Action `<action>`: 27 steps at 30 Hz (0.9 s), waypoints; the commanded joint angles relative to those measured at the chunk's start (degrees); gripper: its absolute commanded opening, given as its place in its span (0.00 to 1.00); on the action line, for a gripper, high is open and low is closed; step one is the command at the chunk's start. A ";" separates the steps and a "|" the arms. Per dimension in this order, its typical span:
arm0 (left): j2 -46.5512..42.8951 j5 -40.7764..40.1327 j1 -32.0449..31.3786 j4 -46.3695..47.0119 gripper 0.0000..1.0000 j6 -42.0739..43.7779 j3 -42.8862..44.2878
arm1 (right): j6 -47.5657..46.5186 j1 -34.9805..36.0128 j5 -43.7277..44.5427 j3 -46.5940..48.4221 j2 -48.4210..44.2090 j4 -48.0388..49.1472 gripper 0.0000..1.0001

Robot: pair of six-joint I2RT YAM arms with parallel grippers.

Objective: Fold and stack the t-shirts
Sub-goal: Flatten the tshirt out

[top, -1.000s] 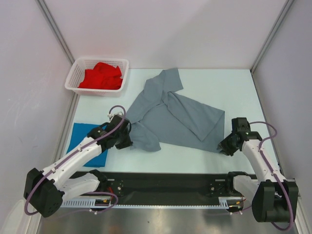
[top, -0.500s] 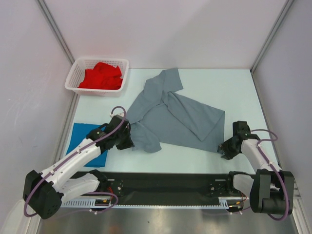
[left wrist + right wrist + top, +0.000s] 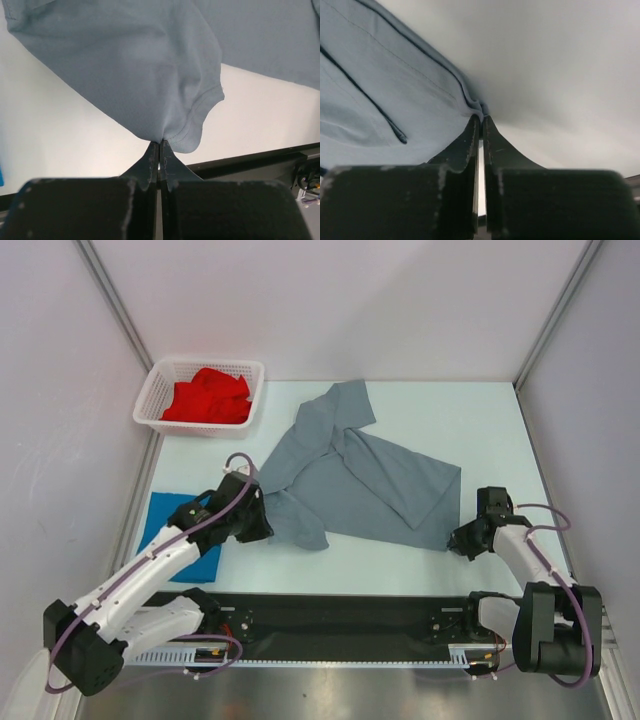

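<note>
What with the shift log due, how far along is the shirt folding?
One looks done: the blue t-shirt lies flat at the left edge of the table, seemingly folded. In hand: the grey t-shirt is spread out unfolded, with the left gripper and right gripper each pinching an edge. Left: the red t-shirt sits crumpled in the basket, and nothing is stacked yet.

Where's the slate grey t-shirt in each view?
Top external: slate grey t-shirt spread mid-table.
Left wrist: shirt fills the top, hem in the left gripper.
Right wrist: shirt upper left, edge in the right gripper.
Shared landmark: the two gripped edges, also seen from above.
</note>
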 commanded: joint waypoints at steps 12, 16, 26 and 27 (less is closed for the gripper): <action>3.26 -7.50 2.77 -0.14 0.00 12.24 35.50 | -13.97 -0.01 4.55 27.66 -7.94 -14.08 0.00; 7.92 -4.51 3.04 7.08 0.00 18.65 46.50 | -17.31 -0.10 4.91 39.01 -3.47 -12.76 0.00; 21.01 -5.38 8.04 14.12 0.00 28.42 79.72 | -23.73 -2.47 7.81 70.55 5.50 -13.55 0.00; 22.24 -5.73 8.66 13.78 0.00 28.16 85.23 | -23.56 -3.00 8.07 72.67 6.47 -14.07 0.00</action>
